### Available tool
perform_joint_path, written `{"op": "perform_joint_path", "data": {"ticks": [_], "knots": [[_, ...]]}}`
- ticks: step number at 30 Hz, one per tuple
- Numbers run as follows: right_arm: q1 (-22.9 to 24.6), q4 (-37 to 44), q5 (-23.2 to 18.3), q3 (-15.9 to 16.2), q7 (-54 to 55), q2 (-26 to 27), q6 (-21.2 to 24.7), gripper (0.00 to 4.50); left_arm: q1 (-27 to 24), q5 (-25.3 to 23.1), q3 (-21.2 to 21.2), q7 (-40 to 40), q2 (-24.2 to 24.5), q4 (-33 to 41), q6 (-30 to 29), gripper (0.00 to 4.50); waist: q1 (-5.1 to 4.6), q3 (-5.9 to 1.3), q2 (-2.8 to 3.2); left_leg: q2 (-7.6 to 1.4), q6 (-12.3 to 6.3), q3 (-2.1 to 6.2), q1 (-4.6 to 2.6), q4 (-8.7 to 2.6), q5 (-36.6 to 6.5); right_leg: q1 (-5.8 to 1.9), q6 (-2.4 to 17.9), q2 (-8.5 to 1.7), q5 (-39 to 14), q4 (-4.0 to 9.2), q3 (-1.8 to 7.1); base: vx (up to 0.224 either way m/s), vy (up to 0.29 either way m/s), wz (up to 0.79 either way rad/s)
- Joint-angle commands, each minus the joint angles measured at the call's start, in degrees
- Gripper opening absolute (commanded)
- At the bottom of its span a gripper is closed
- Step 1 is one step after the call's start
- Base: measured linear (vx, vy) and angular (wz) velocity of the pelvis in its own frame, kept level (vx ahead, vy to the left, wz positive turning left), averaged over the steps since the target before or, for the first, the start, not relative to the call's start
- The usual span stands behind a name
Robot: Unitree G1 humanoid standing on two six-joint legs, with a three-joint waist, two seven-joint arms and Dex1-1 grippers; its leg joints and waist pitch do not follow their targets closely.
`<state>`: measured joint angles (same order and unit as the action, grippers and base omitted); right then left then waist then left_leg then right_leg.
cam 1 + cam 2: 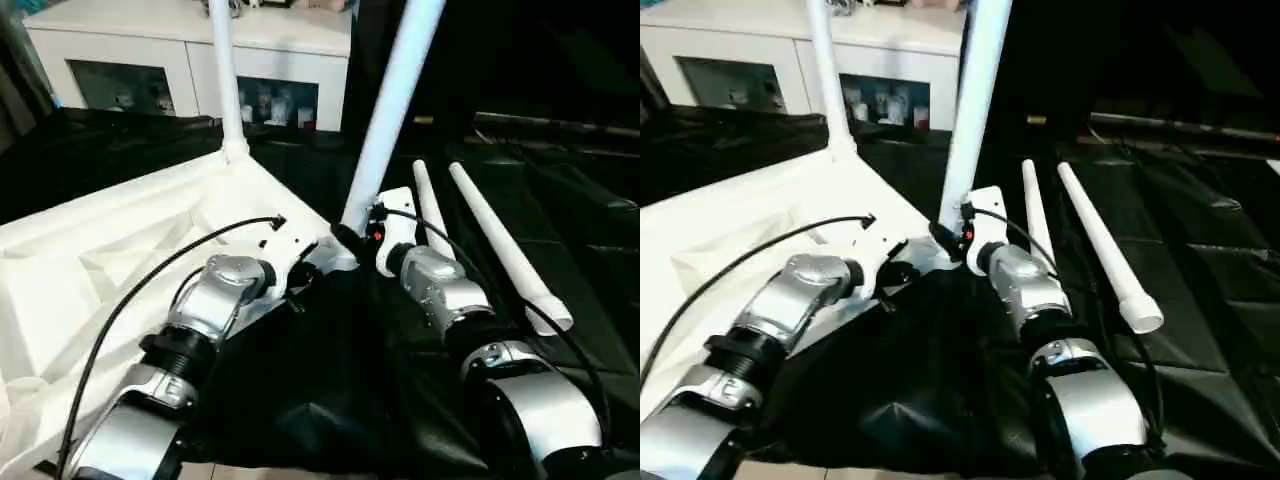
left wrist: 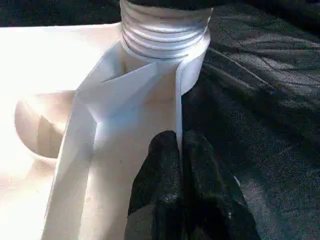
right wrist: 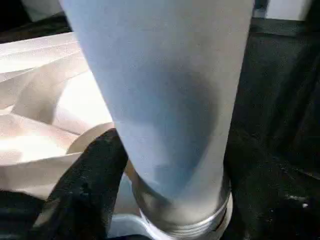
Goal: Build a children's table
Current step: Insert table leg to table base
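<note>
The children's table [image 1: 90,260] lies upside down in the left half of the head-camera frame, its ribbed underside facing up, on a worktop [image 1: 560,230] covered with black cloth. One white tube leg [image 1: 225,75] stands upright in the far corner socket, near the upper centre of the frame. A second, thicker-looking leg [image 1: 395,100] rises at a slight tilt from the table's near right corner at frame centre. In the left wrist view the ridged, threaded base [image 2: 165,30] of this leg sits at the corner socket. The right hand [image 1: 350,243] is at the foot of this leg; in the right wrist view one black finger [image 3: 87,180] lies against the side of the tube just above its threaded end, and the hand grips the leg. The left hand [image 2: 182,185] has its two black fingers pressed together, pinching the thin upright wall of the tabletop's edge just beside the same corner. Two further loose legs [image 1: 500,245] lie side by side on the black cloth, right of centre, running from the middle toward the lower right. A white cabinet [image 1: 150,60] with glass-fronted compartments stands along the upper left of the frame.
</note>
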<state>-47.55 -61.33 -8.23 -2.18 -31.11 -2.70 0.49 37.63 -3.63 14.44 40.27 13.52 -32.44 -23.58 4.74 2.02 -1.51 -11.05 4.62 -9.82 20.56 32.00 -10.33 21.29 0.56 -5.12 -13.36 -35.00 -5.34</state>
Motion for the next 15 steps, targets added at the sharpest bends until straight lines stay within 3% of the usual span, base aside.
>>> {"op": "perform_joint_path", "data": {"ticks": [1,4,6,11,15], "knots": [[1.8,-1.8,0.8,1.2,-3.2,0.4,1.5,3.54,-0.8,-0.6,0.5,0.9,1.1,1.0,1.1,0.00,0.09,-2.95,0.51,-2.69,-3.31,0.53,-0.05,-3.41,-6.3,-2.53,14.4,-4.08,4.3,3.20,3.38,0.000,0.000,0.00],[1.9,-1.6,0.8,1.2,-4.3,0.0,0.9,3.72,-1.4,-0.5,1.1,2.1,1.9,1.8,1.6,0.00,0.04,-3.18,0.58,-2.52,-5.26,0.41,0.10,-2.89,-2.7,-2.57,15.7,-3.97,9.8,2.64,3.32,0.000,0.000,0.00],[1.9,-1.7,1.0,1.2,-4.1,-0.1,0.5,3.72,-1.7,-0.5,1.4,2.9,2.3,2.3,1.7,0.00,0.06,-3.10,0.55,-2.52,-5.97,0.26,0.01,-2.77,-2.7,-2.37,16.5,-3.97,10.2,2.61,3.30,0.000,0.000,0.00],[1.8,-1.8,1.3,1.0,-4.1,-0.1,0.0,3.72,-2.1,-0.5,1.7,3.8,2.8,2.9,1.7,0.00,0.14,-3.01,0.80,-2.69,-5.21,0.31,-0.10,-2.86,-4.0,-2.37,16.6,-3.95,7.4,2.65,3.29,0.000,0.000,0.00],[2.5,-0.4,1.4,1.6,-7.0,-1.2,-0.6,3.72,-2.7,-0.3,2.6,6.7,4.0,4.3,2.4,0.00,0.21,-3.13,0.77,-2.63,-5.69,0.26,-0.11,-2.64,-2.8,-2.46,16.8,-3.91,9.5,2.40,3.31,0.000,0.000,0.00]]}}
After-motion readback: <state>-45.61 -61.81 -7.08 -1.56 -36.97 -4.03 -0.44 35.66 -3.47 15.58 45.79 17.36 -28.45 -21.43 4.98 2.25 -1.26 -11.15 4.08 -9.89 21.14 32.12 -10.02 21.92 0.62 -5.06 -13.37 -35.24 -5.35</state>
